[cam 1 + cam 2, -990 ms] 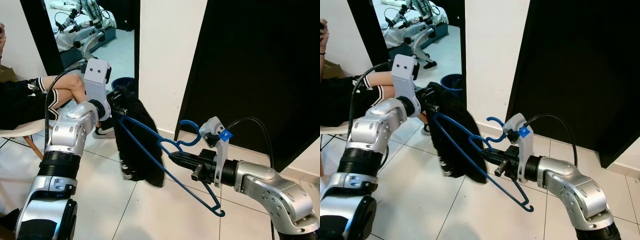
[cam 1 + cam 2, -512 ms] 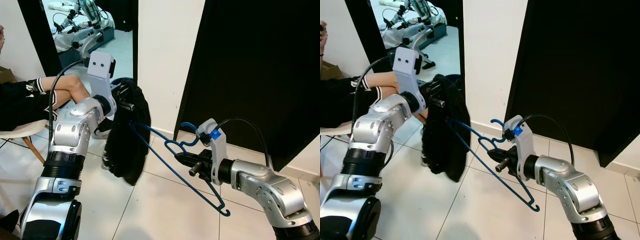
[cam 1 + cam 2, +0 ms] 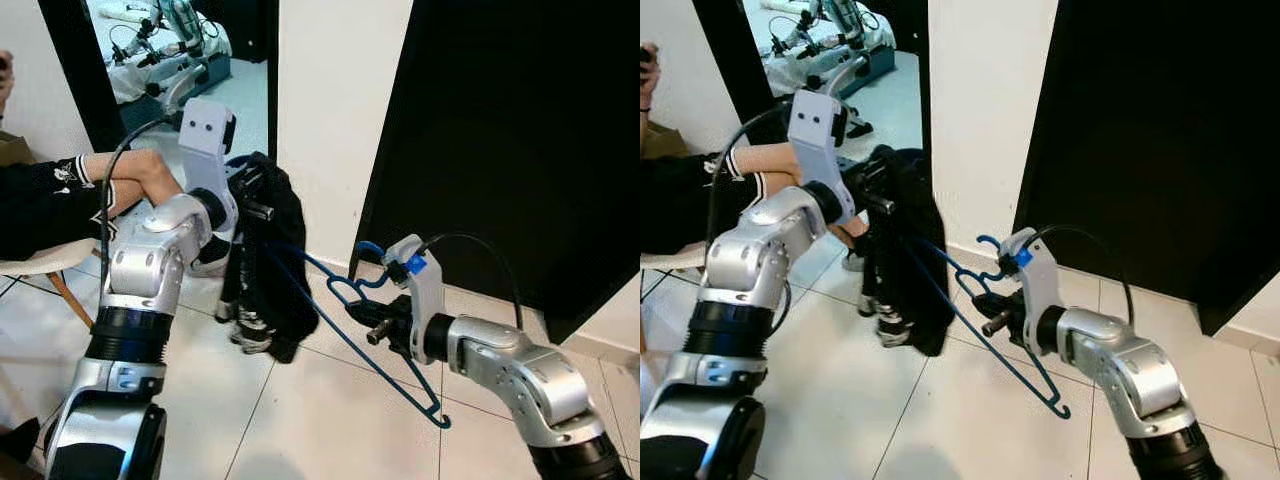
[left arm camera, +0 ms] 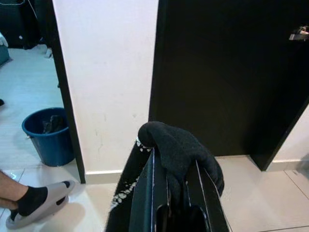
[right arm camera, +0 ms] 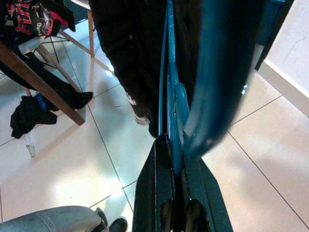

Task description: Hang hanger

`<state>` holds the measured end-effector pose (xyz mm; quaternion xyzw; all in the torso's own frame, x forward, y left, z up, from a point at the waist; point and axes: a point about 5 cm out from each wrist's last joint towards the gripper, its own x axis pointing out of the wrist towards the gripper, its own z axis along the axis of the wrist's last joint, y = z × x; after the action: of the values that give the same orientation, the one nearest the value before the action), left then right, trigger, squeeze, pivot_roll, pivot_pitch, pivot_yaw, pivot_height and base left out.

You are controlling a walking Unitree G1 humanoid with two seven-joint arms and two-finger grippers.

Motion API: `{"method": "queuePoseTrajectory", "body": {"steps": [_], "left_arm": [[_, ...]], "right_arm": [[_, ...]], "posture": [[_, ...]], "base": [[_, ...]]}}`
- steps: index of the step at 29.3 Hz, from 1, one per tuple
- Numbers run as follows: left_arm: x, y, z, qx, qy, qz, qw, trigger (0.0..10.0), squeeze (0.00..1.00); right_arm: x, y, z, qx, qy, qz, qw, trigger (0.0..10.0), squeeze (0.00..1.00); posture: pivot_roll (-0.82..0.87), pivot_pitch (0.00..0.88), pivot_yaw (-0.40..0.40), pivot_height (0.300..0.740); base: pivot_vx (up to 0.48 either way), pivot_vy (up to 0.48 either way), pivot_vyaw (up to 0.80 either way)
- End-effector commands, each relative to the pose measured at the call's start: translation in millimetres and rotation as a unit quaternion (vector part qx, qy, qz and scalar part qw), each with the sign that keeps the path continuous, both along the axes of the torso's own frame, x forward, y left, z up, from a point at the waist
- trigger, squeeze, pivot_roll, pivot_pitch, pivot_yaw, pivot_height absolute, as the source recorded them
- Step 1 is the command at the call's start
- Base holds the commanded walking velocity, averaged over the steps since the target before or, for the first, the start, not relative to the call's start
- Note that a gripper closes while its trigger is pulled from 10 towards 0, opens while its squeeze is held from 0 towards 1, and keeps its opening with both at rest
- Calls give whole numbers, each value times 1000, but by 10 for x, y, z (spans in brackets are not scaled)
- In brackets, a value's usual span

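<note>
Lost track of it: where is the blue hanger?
The blue hanger spans mid-scene, gripped near its hook by the right pincer, its far end in front of the black garment.

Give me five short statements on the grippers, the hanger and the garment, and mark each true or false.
1. The right gripper is shut on the blue hanger. True.
2. The left gripper holds the black garment. True.
3. The hanger is red. False: it is blue.
4. The garment lies flat on the floor. False: it hangs from the left gripper.
5. A blue bucket stands on the floor beside the white wall. True.
</note>
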<state>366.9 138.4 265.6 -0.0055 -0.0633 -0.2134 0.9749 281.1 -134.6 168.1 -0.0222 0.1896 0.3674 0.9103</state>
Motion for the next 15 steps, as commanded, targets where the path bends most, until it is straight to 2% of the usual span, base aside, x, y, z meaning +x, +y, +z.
{"method": "queuePoseTrajectory", "body": {"steps": [1, 2, 8, 11, 13, 15], "left_arm": [[-32, -60, 36, -6, -9, -13, 1000, 10000, 0], [-27, -55, 10, -5, -6, -11, 1000, 10000, 0], [-29, -73, 12, -8, -5, -12, 1000, 10000, 0], [-62, -187, 14, -21, -2, -28, 999, 10000, 0], [-115, -344, -14, -35, 3, -49, 998, 10000, 0], [-135, -397, -27, -39, 5, -56, 998, 10000, 0]], "right_arm": [[35, 1, 40, 3, -8, -10, 1000, 10000, 0], [101, -25, 118, 17, -27, -33, 999, 10000, 0], [153, -61, 155, 21, -38, -55, 998, 10000, 0], [226, -75, 194, 32, -50, -85, 995, 10000, 0], [276, -49, 232, 54, -54, -104, 992, 10000, 0], [287, -36, 244, 62, -55, -108, 991, 10000, 0]], "posture": [[71, 56, -45, 740], [71, 56, -45, 740], [69, 54, -48, 740], [71, 54, -48, 740], [76, 52, -49, 740], [76, 52, -49, 740]], "base": [[0, 0, 0], [0, 0, 0], [0, 0, 0], [0, 0, 0], [0, 0, 0], [0, 0, 0]]}}
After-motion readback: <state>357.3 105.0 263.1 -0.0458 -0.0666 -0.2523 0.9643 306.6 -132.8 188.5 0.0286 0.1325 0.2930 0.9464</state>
